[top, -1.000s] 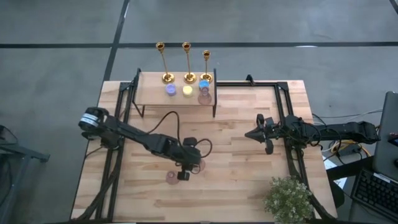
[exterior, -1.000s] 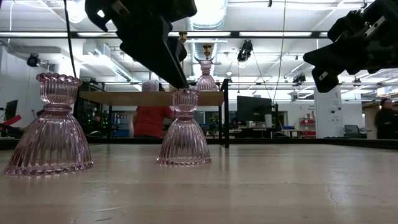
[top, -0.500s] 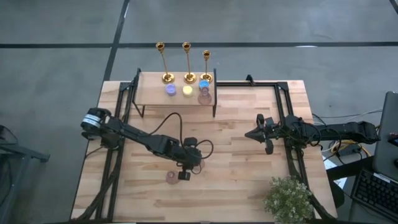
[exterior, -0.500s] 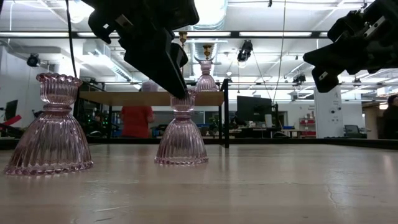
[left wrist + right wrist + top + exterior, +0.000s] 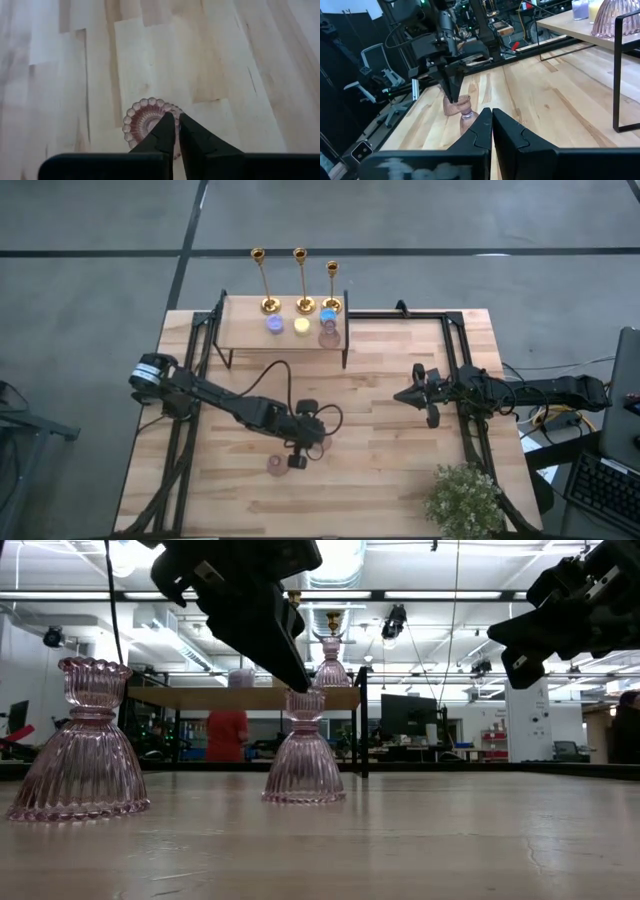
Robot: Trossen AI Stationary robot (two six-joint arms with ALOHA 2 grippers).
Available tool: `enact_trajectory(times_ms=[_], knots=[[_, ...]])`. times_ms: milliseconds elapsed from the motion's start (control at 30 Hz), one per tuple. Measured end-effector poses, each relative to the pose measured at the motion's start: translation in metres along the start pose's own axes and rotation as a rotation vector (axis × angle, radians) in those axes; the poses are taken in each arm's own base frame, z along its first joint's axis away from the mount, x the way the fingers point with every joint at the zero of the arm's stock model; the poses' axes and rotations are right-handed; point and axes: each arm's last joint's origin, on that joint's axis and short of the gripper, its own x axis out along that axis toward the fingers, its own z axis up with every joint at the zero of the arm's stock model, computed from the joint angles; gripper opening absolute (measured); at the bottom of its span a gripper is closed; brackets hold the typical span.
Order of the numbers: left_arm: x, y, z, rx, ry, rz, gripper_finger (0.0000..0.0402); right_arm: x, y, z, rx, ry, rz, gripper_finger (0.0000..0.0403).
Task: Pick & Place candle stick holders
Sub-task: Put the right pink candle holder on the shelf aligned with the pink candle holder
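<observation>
Small raised shelf (image 5: 240, 330) at far edge of table (image 5: 380, 410): three gold candle stick holders (image 5: 300, 280) in a row along its back edge, three small round candles (image 5: 301, 325) in front of them (purple, yellow, blue), one pink glass holder (image 5: 328, 337) at the shelf's right end. Two more pink ribbed glass holders down on the table: one (image 5: 85, 745) standing free, one (image 5: 303, 752) under the left end effector (image 5: 297, 452), fingers pressed nearly together at its top cup. Right end effector (image 5: 412, 396) hovering mid-table on the right side, fingers pressed together, holding nothing. Potted plant (image 5: 462, 500) at near right corner.
</observation>
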Motion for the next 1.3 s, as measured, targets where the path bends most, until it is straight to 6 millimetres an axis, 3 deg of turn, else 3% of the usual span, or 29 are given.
enact_trajectory(times_ms=[433,1000,1300], knots=[[-0.005,0.007,0.011,-0.053,-0.003,0.003,0.0007,0.000,0.000,0.000,0.000,0.000,0.000,0.0008],[-0.003,0.008,-0.002,0.023,0.087,-0.015,0.0112,0.000,0.000,0.000,0.000,0.000,0.000,0.0008],[0.000,0.009,-0.010,0.060,0.117,0.032,0.0045,0.000,0.000,0.000,0.000,0.000,0.000,0.0008]])
